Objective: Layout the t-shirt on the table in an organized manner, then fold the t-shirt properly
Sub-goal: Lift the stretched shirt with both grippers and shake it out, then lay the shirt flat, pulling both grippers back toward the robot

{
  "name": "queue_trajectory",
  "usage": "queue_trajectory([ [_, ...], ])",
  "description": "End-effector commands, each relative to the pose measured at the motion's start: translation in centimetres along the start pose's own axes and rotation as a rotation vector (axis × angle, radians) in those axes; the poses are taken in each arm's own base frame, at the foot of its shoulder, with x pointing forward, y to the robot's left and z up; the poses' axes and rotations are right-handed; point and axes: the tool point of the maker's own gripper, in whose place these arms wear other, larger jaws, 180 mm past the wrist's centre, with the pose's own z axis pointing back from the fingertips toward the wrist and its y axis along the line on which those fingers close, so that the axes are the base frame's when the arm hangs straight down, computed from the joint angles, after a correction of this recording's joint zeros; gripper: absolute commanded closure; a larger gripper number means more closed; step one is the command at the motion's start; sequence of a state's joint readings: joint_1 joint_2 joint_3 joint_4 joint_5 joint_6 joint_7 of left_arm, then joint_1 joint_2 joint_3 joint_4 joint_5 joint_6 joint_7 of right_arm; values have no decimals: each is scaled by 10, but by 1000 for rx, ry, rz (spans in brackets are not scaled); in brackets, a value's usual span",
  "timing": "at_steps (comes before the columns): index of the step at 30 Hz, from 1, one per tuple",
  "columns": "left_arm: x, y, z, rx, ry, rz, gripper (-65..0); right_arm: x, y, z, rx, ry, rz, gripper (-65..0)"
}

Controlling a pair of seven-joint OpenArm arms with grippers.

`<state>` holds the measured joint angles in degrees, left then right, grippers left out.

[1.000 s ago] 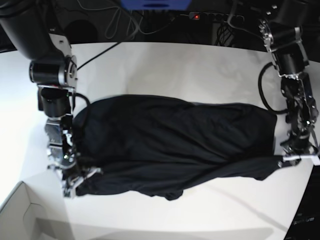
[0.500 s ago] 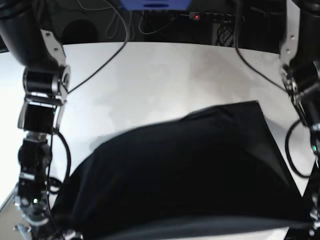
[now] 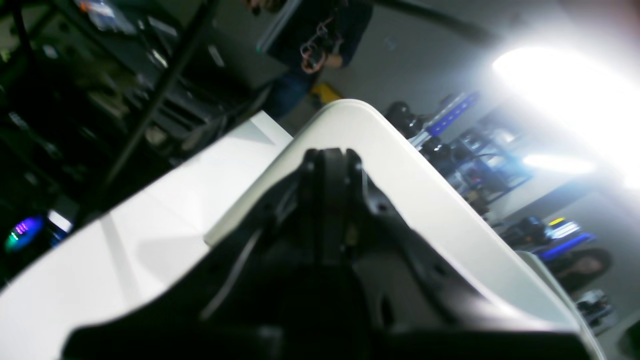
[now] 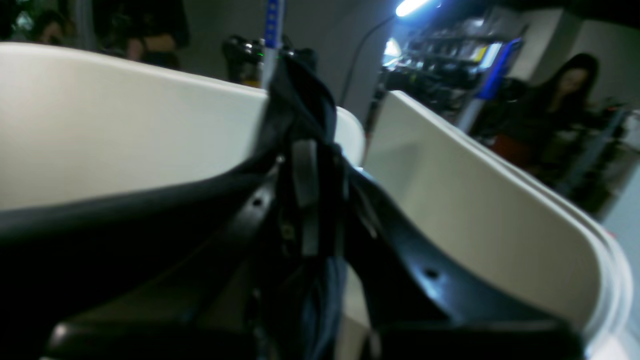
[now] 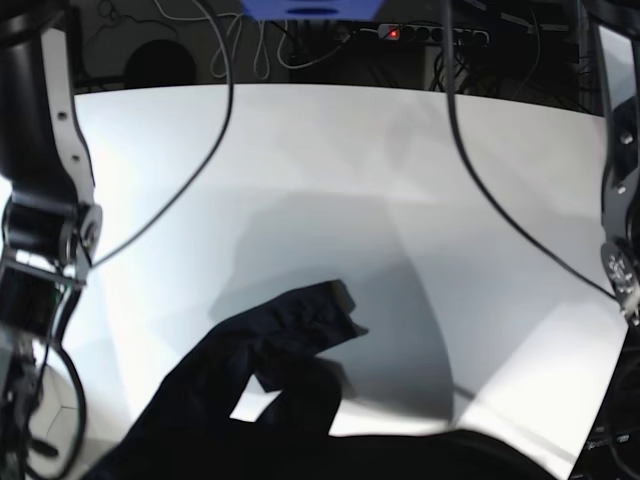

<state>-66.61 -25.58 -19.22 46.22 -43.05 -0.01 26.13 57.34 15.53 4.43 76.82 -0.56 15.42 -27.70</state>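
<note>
The right claw [image 4: 312, 165], at the centre of the right wrist view, is clenched on a bunched fold of the black t-shirt [image 4: 305, 100]; the cloth rises from between the jaws as a narrow, near-upright ridge and also hangs below them along the lower middle of the frame. The left claw [image 3: 327, 165], at the centre of the left wrist view, has its jaws pressed together; dark material lies below it, but whether any cloth is pinched there is too dark and blurred to tell.

Behind both claws stand cream panels with rounded edges [image 4: 125, 125].

In the base view neither claw shows; only arm links stand at the left and right edges of the frame. The t-shirt [image 5: 240, 400] fills the lower left and bottom centre of that frame as a dark mass held above the desk [image 5: 330, 150], reaching out of the bottom edge. Its visible part runs diagonally, from the lower left up towards a crumpled tip near the frame's centre, with a small gap of white showing through the folds. A grey shadow lies on the desk to the right of that tip.
</note>
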Motion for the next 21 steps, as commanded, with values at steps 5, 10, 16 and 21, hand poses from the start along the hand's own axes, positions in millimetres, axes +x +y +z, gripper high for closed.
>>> queue_trajectory([
  [5, 3, 15, 14, -41, 45, 106, -1, -17, -6, 49, -32, -19, 8, 0],
  [10, -67, 63, 55, -28, 193, 146, -1, -100, 34, 116, 23, 120, -17, 0],
  [16, -145, 161, 143, 146, 301, 173, -1, -194, 84, 207, 126, 351, -56, 0],
  [21, -173, 213, 213, 267, 353, 162, -1, -247, 103, 275, 187, 489, -90, 0],
])
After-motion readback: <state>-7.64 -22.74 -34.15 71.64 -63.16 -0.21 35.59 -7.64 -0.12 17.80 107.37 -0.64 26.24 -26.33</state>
